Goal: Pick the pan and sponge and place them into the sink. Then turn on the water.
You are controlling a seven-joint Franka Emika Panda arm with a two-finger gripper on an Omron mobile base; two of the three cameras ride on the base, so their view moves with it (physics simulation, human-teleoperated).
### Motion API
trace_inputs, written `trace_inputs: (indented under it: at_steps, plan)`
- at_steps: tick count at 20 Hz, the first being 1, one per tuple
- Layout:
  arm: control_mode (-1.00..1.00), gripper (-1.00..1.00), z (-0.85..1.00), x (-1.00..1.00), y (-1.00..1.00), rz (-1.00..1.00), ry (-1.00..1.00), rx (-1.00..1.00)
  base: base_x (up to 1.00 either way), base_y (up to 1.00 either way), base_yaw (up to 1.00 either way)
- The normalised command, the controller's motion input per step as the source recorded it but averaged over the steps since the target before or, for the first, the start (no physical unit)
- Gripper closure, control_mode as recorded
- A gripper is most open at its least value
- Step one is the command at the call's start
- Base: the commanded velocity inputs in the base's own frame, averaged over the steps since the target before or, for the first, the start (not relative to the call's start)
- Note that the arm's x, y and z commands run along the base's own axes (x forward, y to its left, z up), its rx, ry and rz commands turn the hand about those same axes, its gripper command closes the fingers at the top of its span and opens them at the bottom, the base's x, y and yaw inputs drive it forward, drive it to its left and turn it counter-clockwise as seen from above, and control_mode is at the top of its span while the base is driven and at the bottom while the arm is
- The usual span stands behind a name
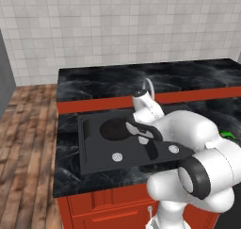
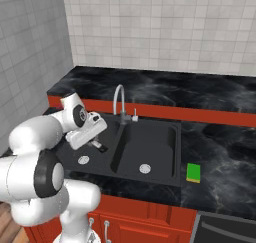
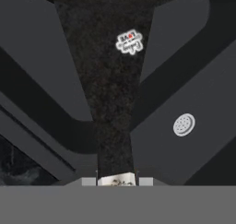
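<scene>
Black and round, the frying pan [image 1: 116, 128] hangs over the left basin of the sink [image 1: 96, 155], its dish out toward nine o'clock of the arm so it clears the divider. The tool [image 1: 141, 131] is clamped on the short handle, whose pale tip [image 3: 117, 180] shows between the fingers in the hand view; holding it by the far end keeps the hand outside the basin walls. I judge the pan is about to be lowered and let go. At twelve o'clock of the sink stands the gooseneck faucet [image 2: 119, 100]. Farther right, the sponge [image 2: 193, 172] lies green face up on the desk [image 2: 220, 152], just beside the right basin, not yet fetched.
</scene>
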Motion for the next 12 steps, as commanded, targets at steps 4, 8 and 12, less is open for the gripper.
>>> trace_inputs:
  at_steps: [4,8,12]
  plan:
    - [-1.00,1.00,-0.15,0.50,0.24,0.00,0.08,0.00,0.00,0.00,0.00]
    - [-1.00,1.00,-0.19,0.42,0.32,0.00,0.08,0.00,0.00,0.00,0.00]
    - [-1.00,1.00,-0.23,0.33,0.39,0.00,0.08,0.00,0.00,0.00,0.00]
